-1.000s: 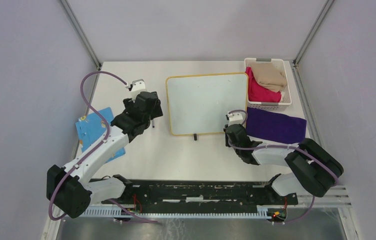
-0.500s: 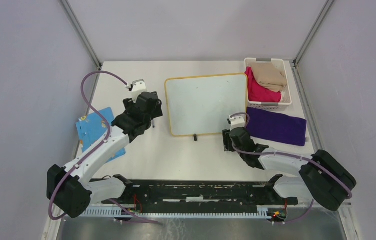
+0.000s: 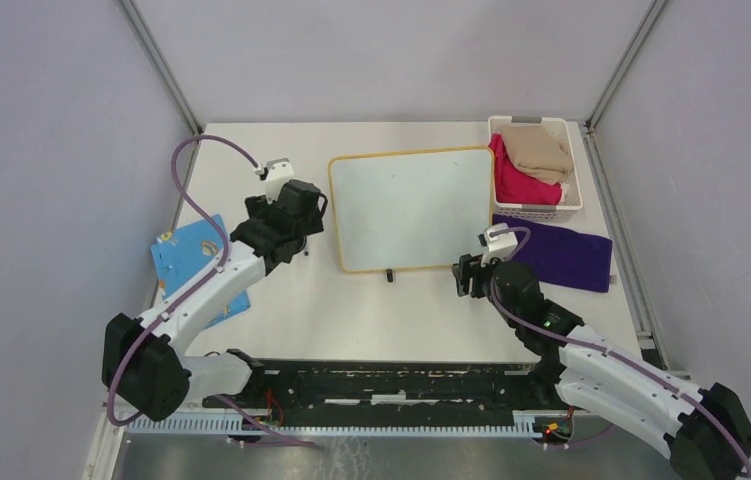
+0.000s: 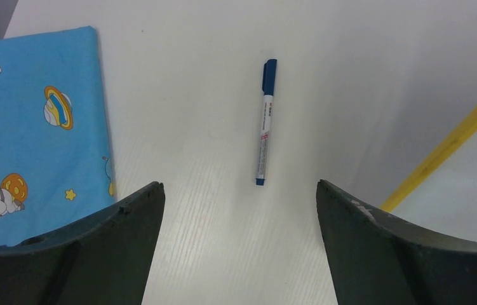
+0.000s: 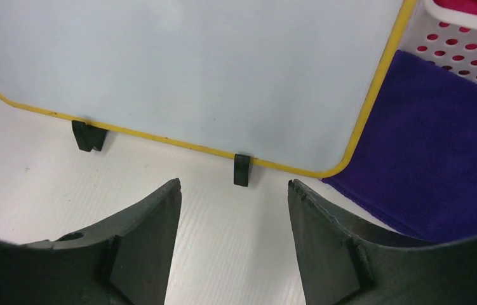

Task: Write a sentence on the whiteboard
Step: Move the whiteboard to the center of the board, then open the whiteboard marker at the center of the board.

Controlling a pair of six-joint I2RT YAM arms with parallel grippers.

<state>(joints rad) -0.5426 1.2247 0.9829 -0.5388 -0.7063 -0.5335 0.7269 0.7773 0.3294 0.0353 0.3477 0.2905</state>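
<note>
The whiteboard [image 3: 411, 205] is standing upright on the table [image 3: 351, 315], toward the far middle. Its yellow-tan frame is running just beside a white perforated basket [image 3: 541, 212] of folded clothes and a purple cloth [image 3: 561, 255] on its right.

The left fingers [image 4: 89, 254] are hanging spread wide above the table to the left of the board, gripping nothing. A blue-capped marker [image 4: 265, 124] is lying on the table ahead of the gap between them, pointing lengthwise away and apart from both tips. A blue space-print cloth [image 4: 32, 121] is lying off to their left, and a strip of the board's yellow frame is showing at their right.

The right fingers [image 5: 140, 241] are also standing spread and holding nothing, hovering near the board's lower edge by its right corner. One black foot [image 5: 241, 169] of the board is sitting just ahead of the gap between them, and the other foot [image 5: 87, 135] is sitting further left. Neither finger is touching the board.
</note>
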